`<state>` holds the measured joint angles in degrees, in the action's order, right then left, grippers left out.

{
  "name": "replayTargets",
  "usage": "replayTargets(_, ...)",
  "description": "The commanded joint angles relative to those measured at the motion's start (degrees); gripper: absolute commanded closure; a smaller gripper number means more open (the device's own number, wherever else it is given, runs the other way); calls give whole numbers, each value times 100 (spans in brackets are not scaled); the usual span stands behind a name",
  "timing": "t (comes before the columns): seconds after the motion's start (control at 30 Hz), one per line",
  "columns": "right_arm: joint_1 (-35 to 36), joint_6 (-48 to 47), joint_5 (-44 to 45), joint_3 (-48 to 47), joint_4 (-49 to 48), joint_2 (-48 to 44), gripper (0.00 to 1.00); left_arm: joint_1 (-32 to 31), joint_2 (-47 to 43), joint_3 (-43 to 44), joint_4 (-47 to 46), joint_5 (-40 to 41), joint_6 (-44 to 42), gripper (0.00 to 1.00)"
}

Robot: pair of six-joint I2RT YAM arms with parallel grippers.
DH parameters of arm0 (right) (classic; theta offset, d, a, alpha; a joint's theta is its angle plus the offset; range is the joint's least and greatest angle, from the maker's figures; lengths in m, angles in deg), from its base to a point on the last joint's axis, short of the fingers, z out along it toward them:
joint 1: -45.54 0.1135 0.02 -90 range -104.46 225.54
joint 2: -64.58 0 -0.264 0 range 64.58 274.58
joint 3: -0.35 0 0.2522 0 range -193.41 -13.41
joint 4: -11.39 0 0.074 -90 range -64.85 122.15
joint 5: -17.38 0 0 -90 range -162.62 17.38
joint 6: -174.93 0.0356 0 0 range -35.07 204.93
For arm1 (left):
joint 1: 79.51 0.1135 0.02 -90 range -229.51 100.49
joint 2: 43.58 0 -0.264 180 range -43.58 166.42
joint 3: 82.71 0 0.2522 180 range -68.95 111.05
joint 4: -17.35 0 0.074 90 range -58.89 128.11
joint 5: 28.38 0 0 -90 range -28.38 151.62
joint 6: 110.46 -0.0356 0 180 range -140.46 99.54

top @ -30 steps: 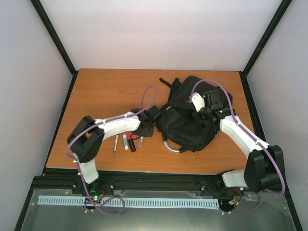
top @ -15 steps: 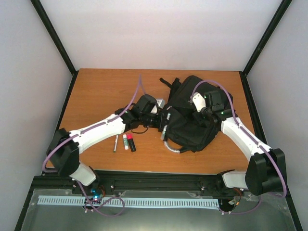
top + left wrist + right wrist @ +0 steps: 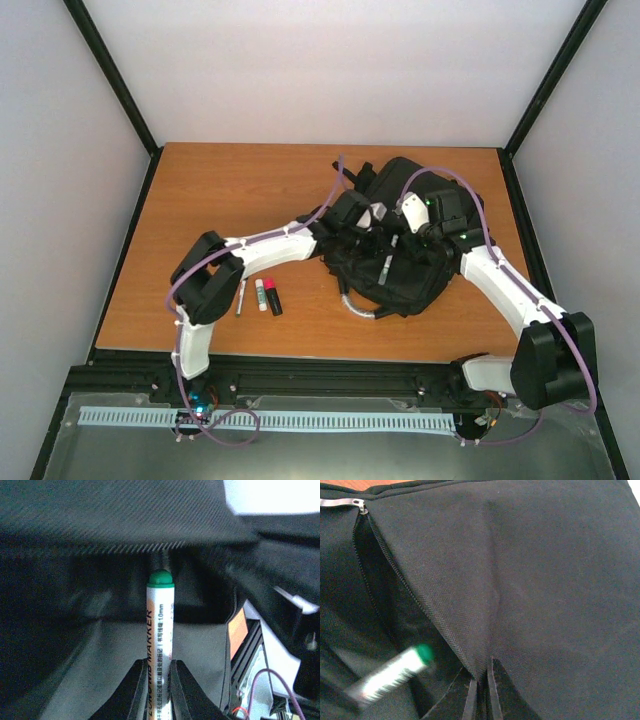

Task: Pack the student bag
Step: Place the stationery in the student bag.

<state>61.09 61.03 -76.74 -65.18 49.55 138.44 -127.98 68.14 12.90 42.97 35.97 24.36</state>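
The student bag (image 3: 400, 262) lies black and crumpled at the table's right, its zip pocket gaping (image 3: 375, 605). My left gripper (image 3: 378, 243) reaches over it from the left, shut on a white marker with a green end (image 3: 160, 625). The marker sticks out ahead of the gripper (image 3: 159, 667), its green tip at the dark pocket mouth of the bag (image 3: 75, 525). In the right wrist view the marker (image 3: 390, 675) shows blurred inside the opening. My right gripper (image 3: 480, 682) is shut on the edge of the bag's flap (image 3: 545, 580), holding the pocket up, and sits on the bag's right part (image 3: 418, 238).
Left of the bag, three small items lie on the wooden table (image 3: 220, 190): a thin pen (image 3: 241, 297), a white stick with a green end (image 3: 261, 294), and a black stick with a pink cap (image 3: 272, 297). The bag's grey handle loop (image 3: 358, 307) pokes toward the front edge.
My left arm has swung right from the small items by the bag's left side to over the bag, bringing the marker to the pocket. The right arm has held still.
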Motion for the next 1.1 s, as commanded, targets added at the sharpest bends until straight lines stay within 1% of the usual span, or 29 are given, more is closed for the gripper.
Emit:
replayTargets(0.0,-49,108,-28,9,-243,-241,97,-92,497,897,145,-102,113,99)
replayTargets(0.17,-48,104,-26,15,-251,-246,97,-93,1081,1871,1028,384,-175,99)
replayTargets(0.3,-50,93,-26,17,-245,-216,97,-154,1418,2332,1475,708,-431,99)
replayTargets(0.33,-58,88,-26,18,-243,-207,97,-181,1485,2451,1631,767,-507,95)
replayTargets(0.4,-58,89,-33,19,-243,-208,97,-216,1525,2584,1954,916,-600,75)
replayTargets(0.43,-53,85,-36,20,-245,-200,97,-233,1474,2567,2017,1014,-624,68)
replayTargets(0.47,-53,82,-36,18,-242,-197,97,-260,1342,2469,2044,1125,-656,63)
replayTargets(0.57,-60,60,-53,13,-235,-170,97,-352,940,2213,2075,1462,-758,55)
replayTargets(0.7,-60,65,-70,1,-225,-149,97,-560,430,1754,2183,1873,-827,53)
replayTargets(0.87,-52,66,-97,1,-231,-146,97,-742,24,898,1830,1884,-695,53)
replayTargets(1.0,-59,65,-115,-8,-219,-136,97,-794,-19,680,1787,2169,-845,52)
replayTargets(1.07,-58,68,-116,-3,-217,-143,97,-796,-32,650,1782,2361,-1100,52)
